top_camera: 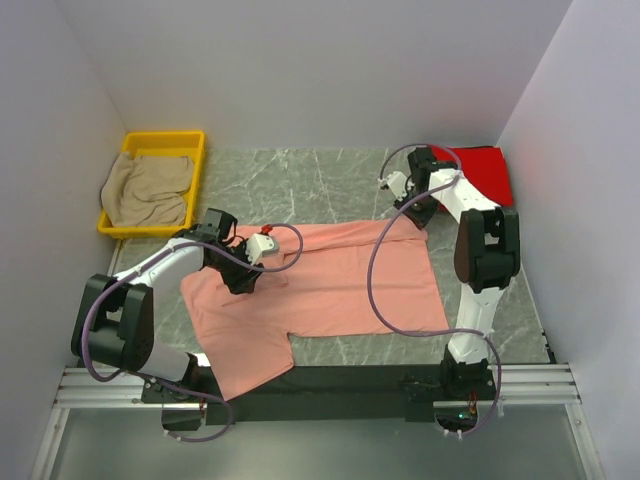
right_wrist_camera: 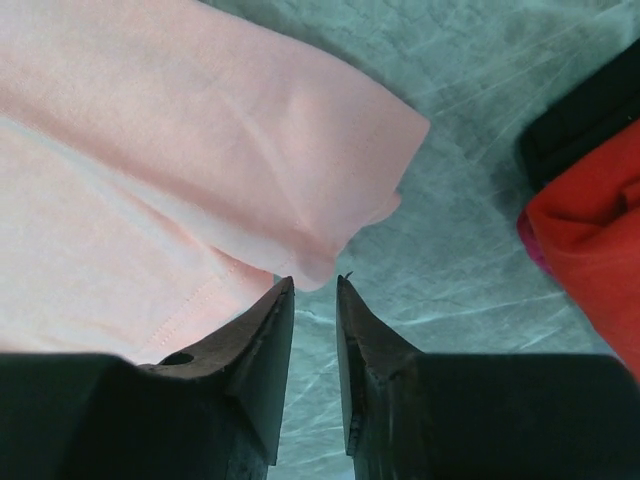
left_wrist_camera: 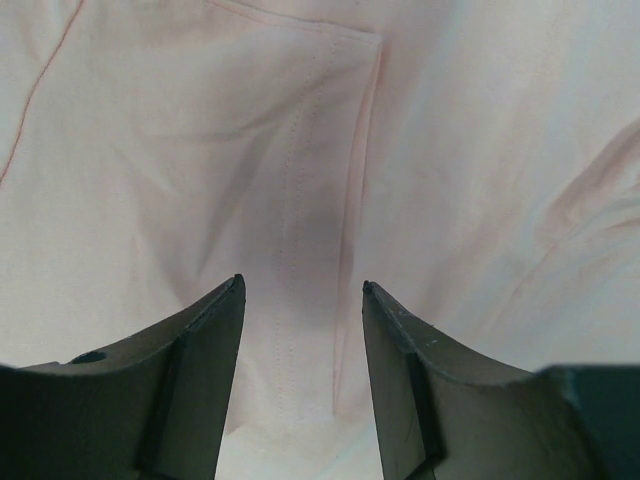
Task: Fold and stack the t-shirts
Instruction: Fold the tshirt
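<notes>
Top external: soft salmon-pink t-shirt (top_camera: 330, 285) spread on grey veined table (top_camera: 300, 175).

salmon-pink t-shirt (top_camera: 340, 280) spread flat centre; red t-shirt (top_camera: 485, 170) folded far right corner; beige-tan t-shirt (top_camera: 150, 190) crumpled far left.

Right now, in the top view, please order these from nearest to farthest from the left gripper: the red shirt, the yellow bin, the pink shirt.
From the left gripper:
1. Pink shirt: directly under it, spread out in the middle.
2. Yellow bin: back left corner.
3. Red shirt: back right corner, on the far side.
</notes>
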Controlling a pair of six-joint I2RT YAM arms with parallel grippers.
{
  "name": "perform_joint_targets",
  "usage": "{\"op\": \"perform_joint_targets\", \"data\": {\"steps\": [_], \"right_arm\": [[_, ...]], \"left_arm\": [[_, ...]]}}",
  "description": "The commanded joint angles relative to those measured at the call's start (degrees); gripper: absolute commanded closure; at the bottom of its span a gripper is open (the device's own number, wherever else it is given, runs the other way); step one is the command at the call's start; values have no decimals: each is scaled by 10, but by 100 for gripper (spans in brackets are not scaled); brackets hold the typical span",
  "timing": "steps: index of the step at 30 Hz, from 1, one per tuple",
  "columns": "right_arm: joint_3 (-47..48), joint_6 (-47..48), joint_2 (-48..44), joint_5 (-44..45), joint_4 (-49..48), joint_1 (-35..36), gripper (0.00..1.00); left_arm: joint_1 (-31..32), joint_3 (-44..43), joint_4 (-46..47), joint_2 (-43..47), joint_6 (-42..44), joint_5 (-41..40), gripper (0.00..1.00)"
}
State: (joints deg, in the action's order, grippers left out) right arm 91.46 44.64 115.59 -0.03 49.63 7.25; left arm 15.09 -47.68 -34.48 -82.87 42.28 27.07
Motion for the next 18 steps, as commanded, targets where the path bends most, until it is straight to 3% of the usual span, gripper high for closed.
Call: {"op": "perform_joint_targets", "data": {"steps": [1,16,18], "right_arm": [[-11,4,-17,-3,-3,11,69],[-51,27,14,47,-45,34,69],[-51,30,11,50,-48,35,78]], "left_arm": [[3,-5,8,1,-7,3,44],[3,-4,6,-8,-4,-7,43],[3,0,7,-9,-6,-9,43]]}}
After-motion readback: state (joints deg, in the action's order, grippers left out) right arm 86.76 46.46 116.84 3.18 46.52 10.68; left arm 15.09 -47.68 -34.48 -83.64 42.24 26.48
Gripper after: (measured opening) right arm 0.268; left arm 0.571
